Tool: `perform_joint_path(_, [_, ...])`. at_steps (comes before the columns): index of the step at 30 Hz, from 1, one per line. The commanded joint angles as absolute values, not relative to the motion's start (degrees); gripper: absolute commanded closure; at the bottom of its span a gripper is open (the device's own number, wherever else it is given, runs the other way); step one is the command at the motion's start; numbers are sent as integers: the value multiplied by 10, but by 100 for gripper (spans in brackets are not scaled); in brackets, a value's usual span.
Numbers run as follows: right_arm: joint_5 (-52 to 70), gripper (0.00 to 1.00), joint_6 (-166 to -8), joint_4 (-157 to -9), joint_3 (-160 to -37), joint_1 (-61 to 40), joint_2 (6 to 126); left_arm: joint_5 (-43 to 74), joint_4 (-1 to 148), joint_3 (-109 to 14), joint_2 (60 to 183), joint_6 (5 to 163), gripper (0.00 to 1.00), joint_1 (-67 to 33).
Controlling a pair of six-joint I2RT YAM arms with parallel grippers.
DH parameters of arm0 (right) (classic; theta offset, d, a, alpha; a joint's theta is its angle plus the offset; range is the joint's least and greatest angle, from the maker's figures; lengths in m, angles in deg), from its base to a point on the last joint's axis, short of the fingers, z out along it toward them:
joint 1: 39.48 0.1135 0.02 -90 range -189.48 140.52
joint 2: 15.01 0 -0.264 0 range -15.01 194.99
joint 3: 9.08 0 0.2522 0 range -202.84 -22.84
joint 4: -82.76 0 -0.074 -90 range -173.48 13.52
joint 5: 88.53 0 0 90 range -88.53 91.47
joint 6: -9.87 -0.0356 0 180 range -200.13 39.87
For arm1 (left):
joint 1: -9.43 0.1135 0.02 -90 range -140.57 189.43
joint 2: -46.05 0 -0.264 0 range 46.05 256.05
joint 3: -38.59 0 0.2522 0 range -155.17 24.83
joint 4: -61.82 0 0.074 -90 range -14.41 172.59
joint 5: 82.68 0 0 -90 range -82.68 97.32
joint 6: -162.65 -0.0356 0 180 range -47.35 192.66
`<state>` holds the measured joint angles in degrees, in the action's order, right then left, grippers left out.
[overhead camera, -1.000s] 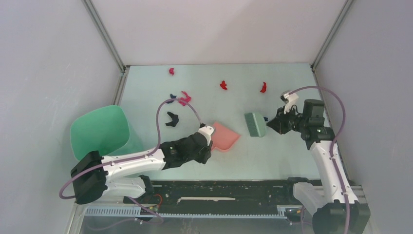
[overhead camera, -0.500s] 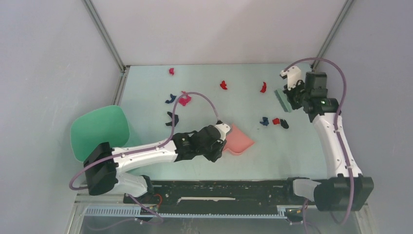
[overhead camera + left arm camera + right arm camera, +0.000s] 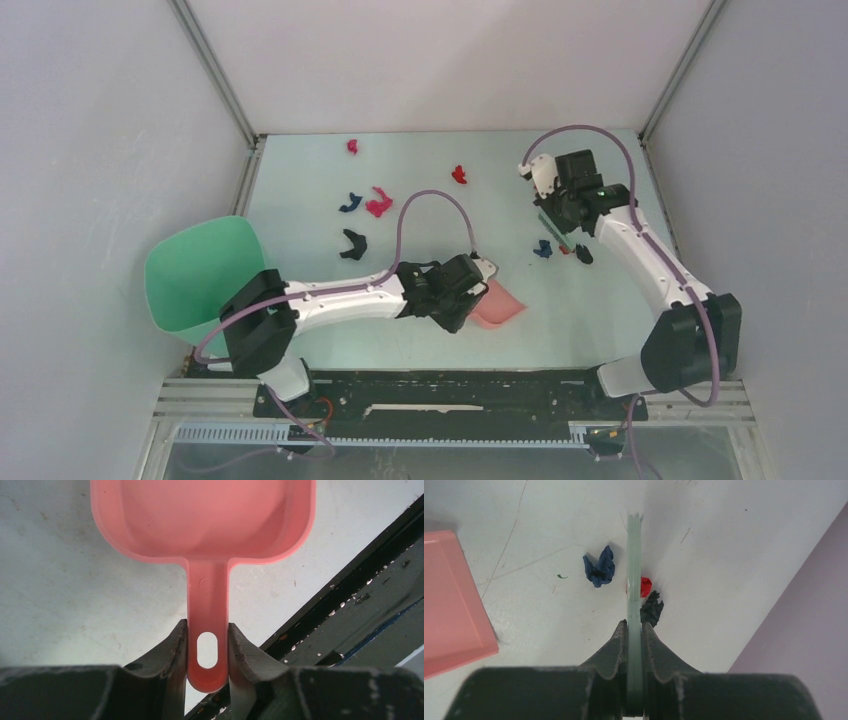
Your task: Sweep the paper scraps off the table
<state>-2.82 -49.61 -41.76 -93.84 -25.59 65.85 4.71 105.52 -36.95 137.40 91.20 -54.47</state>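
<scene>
Gripping the pink dustpan (image 3: 202, 520) are left fingers (image 3: 167, 655); right fingers (image 3: 611, 652) clamp green brush (image 3: 634, 580) beside paper scraps (image 3: 600, 567).

Left end effector (image 3: 207, 630) clamped, arm stretched rightward, right end effector (image 3: 634, 625) clamped, arm reaching forward

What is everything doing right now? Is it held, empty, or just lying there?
Dustpan: held by handle, no scraps inside.
Brush: held, standing between three scraps.
Scraps: scattered on table, unswept.
Bin: nothing seen inside.
Left jaws: shut on dustpan.
Right jaws: shut on brush.
</scene>
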Motion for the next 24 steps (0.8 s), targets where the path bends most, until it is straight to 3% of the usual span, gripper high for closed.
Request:
perform_joint_path(1, [-71, 100, -526, -426, -963, -231, 685, 87, 1046, -399, 1400, 911, 100, -547])
perform_joint_path(8, [54, 100, -562, -366, -964, -209, 697, 88, 1042, -425, 1435, 906, 100, -547])
perform_joint_path(15, [198, 100, -584, -291, -963, -190, 618, 75, 1038, -435, 1453, 902, 100, -547])
perform_joint_path(24, [297, 100, -541, -195, -992, -256, 551, 60, 1003, -400, 1440, 910, 100, -547])
